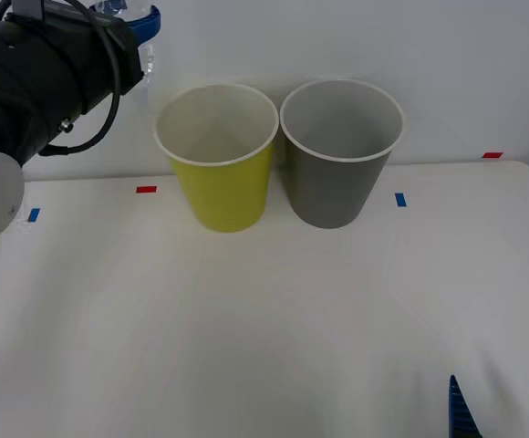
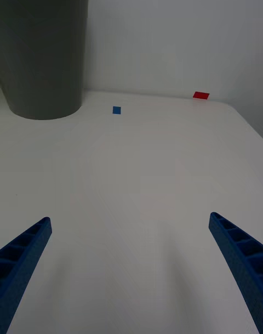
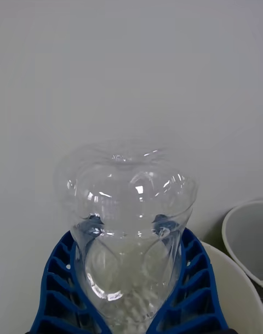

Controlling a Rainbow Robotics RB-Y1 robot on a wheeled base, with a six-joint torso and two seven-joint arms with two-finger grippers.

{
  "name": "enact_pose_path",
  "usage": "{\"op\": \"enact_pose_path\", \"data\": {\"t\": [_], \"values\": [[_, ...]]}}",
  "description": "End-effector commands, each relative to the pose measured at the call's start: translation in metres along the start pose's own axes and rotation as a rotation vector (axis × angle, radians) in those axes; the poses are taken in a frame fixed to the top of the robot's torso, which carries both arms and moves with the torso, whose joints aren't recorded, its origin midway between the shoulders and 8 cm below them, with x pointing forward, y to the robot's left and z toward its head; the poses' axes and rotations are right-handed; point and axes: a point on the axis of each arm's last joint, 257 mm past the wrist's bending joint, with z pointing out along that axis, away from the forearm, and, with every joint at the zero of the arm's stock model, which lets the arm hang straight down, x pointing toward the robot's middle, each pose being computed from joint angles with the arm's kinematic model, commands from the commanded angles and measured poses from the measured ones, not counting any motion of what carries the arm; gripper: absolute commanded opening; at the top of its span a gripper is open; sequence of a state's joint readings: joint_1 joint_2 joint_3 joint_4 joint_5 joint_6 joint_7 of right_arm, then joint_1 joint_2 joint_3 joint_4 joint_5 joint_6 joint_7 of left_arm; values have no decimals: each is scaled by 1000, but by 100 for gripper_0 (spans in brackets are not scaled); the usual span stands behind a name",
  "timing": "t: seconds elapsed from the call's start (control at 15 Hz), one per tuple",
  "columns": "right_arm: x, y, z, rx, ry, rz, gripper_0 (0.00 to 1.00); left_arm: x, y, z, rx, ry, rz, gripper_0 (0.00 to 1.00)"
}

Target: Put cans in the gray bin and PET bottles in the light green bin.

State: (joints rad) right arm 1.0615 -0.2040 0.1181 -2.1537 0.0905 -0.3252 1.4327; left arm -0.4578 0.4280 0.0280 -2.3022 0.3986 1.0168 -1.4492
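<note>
Clear PET bottle (image 3: 129,230) sits clamped in my left end effector (image 3: 129,290), raised left of the light green bin (image 1: 217,155); right end effector (image 2: 131,268) idles open over the desk (image 1: 264,328)

The front camera looks down across the bench (image 1: 264,328) at the gray bin (image 1: 341,155); the right wrist camera, low over the bench, shares that bin.

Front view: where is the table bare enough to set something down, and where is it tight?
The table is bare in front of the light green bin and gray bin, down to the open right gripper. It is tight where the bins nearly touch. The left gripper holds the PET bottle raised beside the green bin.
</note>
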Motion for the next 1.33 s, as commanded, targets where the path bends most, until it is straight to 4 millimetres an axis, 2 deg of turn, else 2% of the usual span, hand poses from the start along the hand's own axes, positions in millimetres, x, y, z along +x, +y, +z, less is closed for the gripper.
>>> {"op": "enact_pose_path", "data": {"t": [0.07, 0.4, 0.67, 0.93, 1.33], "values": [[0, 0, 0, 0, 0, 0, 100, -1, -14, 22, 11, -18, 12, 0], [0, 0, 0, 0, 0, 0, 100, -1, -41, 64, 62, -64, 12, 0], [0, 0, 0, 0, 0, 0, 100, 10, -55, 89, 99, -86, -4, 0], [0, 0, 0, 0, 0, 0, 100, 18, -69, 93, 127, -67, -32, 0], [0, 0, 0, 0, 0, 0, 100, 23, -61, 100, 116, -82, -57, 0]]}}
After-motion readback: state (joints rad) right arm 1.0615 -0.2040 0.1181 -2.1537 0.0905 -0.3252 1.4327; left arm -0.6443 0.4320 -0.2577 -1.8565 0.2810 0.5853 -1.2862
